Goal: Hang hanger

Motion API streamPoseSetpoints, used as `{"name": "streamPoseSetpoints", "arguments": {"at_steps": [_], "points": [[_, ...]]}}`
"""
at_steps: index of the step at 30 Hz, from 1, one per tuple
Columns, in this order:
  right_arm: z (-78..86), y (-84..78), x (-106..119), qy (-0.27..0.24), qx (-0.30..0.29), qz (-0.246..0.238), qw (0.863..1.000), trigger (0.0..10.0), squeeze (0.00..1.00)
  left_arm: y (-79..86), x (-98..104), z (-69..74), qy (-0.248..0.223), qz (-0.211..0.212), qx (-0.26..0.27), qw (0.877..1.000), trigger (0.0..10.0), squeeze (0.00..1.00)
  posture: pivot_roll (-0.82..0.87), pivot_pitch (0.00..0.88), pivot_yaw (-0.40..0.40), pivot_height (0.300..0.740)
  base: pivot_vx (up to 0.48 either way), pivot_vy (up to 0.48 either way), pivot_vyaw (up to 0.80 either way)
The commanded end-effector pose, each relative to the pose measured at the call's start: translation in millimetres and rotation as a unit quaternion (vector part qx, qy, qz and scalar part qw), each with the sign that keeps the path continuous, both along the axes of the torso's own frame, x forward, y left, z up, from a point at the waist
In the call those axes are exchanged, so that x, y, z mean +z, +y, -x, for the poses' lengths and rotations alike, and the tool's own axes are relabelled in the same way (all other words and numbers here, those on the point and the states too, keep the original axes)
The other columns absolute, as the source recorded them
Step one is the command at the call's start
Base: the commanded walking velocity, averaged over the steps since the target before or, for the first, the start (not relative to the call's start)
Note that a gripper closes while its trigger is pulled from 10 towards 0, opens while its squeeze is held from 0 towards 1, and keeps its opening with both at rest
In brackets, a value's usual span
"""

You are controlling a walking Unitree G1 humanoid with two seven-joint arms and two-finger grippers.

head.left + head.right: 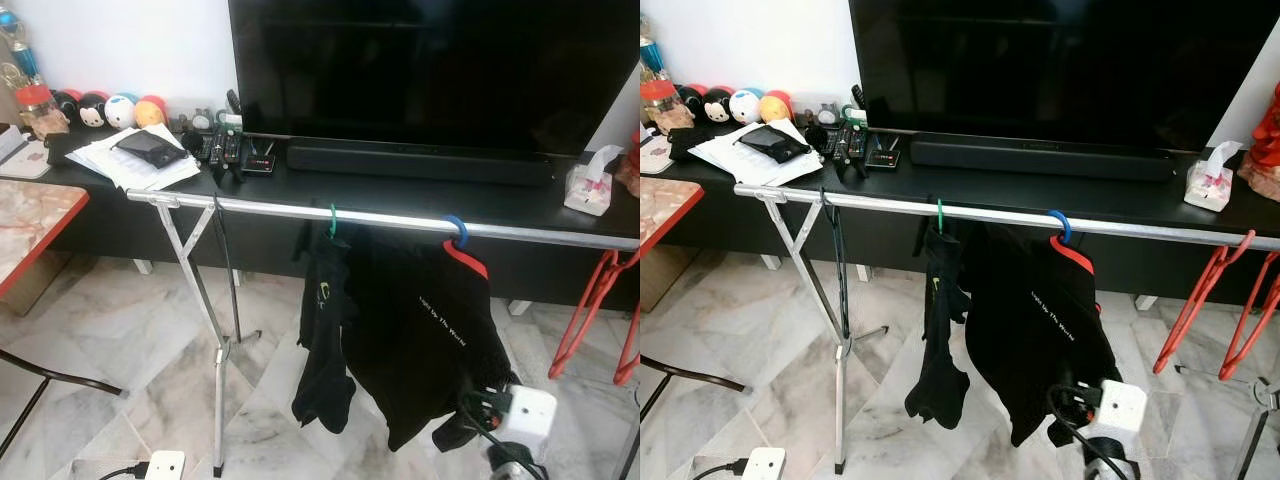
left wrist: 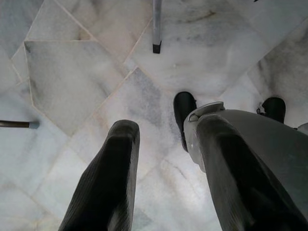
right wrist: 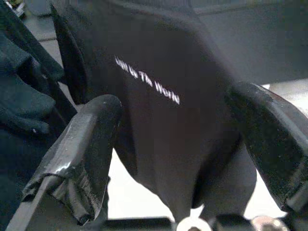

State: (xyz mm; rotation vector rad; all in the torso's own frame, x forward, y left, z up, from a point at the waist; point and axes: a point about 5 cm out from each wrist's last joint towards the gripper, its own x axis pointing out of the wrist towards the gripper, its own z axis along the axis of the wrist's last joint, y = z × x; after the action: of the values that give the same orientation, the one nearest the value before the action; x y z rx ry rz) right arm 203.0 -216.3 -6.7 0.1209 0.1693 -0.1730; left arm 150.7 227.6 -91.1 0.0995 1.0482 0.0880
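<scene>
A silver rail (image 1: 380, 217) of a drying rack runs across in front of the TV console. A blue hanger (image 1: 456, 228) hangs on it and carries a black T-shirt (image 1: 420, 340) with white lettering. To its left a green hook (image 1: 333, 220) holds another black garment (image 1: 322, 340). Empty red hangers (image 1: 600, 300) hang at the rail's right end. My right gripper (image 3: 175, 108) is open, low in front of the T-shirt's lettering (image 3: 147, 79), with nothing between its fingers. My left gripper (image 2: 166, 127) hangs open over the marble floor beside my feet.
Behind the rail stands a black console (image 1: 420, 195) with a large TV (image 1: 430, 70), a soundbar, papers (image 1: 130, 160), remotes and a tissue box (image 1: 590, 185). A red-edged table (image 1: 30, 225) is at the left. The rack's legs (image 1: 220, 350) are on the floor.
</scene>
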Motion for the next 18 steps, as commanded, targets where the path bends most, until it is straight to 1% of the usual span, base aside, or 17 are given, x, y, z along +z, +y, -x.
{"name": "streamPoseSetpoints", "arguments": {"at_steps": [1, 3, 4, 6, 8, 10, 11, 15, 17, 18], "points": [[-7.4, -4.7, 9.1, -0.012, -0.006, 0.003, 1.000, 10.0, 0.00, 0.7, -0.7, 1.6, 0.009, -0.005, -0.007, 1.000, 10.0, 0.00, -0.12, 0.000, -0.027, 0.740, 0.000, 0.000, 0.00], [-26.3, -8.4, 14.9, 0.005, 0.000, -0.001, 1.000, 10.0, 0.00, 4.0, 0.3, 0.8, 0.009, -0.008, -0.006, 1.000, 10.0, 0.00, -0.12, 0.000, -0.004, 0.740, 0.000, 0.000, 0.00], [-42.1, -6.6, 22.1, -0.003, 0.021, 0.006, 1.000, 10.0, 0.00, 8.1, 1.2, 1.1, 0.010, -0.012, -0.007, 1.000, 10.0, 0.00, -0.13, 0.000, 0.011, 0.740, 0.000, 0.000, 0.00], [-54.0, -4.9, 28.0, -0.007, 0.037, 0.013, 0.999, 10.0, 0.00, 11.4, 1.9, 1.6, 0.012, -0.015, -0.009, 1.000, 10.0, 0.00, -0.13, 0.000, 0.014, 0.740, 0.000, 0.000, 0.00], [-68.2, -5.0, 39.8, -0.026, 0.041, 0.014, 0.999, 10.0, 0.00, 16.6, 3.0, 2.5, 0.012, -0.019, -0.009, 1.000, 10.0, 0.00, -0.13, 0.000, 0.013, 0.740, 0.000, 0.000, 0.00], [-73.3, -4.2, 44.2, -0.032, 0.042, 0.011, 0.999, 10.0, 0.00, 19.0, 3.6, 2.6, 0.011, -0.020, -0.006, 1.000, 10.0, 0.00, -0.12, 0.000, 0.010, 0.740, 0.000, 0.000, 0.00], [-82.1, 0.1, 50.7, -0.035, 0.054, 0.015, 0.998, 10.0, 0.00, 23.5, 4.8, 3.0, 0.010, -0.021, -0.002, 1.000, 10.0, 0.00, -0.11, 0.000, 0.008, 0.740, 0.000, 0.000, 0.00], [-89.5, 9.3, 56.1, -0.033, 0.085, 0.019, 0.996, 10.0, 0.00, 27.3, 5.3, 5.1, 0.011, -0.021, 0.000, 1.000, 10.0, 0.00, -0.11, 0.000, 0.011, 0.740, 0.000, 0.000, 0.00], [-90.7, 9.0, 54.6, -0.020, 0.087, 0.023, 0.996, 10.0, 0.00, 27.7, 4.8, 6.6, 0.013, -0.021, -0.001, 1.000, 10.0, 0.00, -0.11, 0.000, 0.013, 0.740, 0.000, 0.000, 0.00], [-91.4, 5.5, 50.5, 0.004, 0.077, 0.030, 0.997, 10.0, 0.00, 26.7, 3.9, 8.5, 0.015, -0.020, -0.003, 1.000, 10.0, 0.00, -0.11, 0.000, 0.014, 0.740, 0.000, 0.000, 0.00]]}}
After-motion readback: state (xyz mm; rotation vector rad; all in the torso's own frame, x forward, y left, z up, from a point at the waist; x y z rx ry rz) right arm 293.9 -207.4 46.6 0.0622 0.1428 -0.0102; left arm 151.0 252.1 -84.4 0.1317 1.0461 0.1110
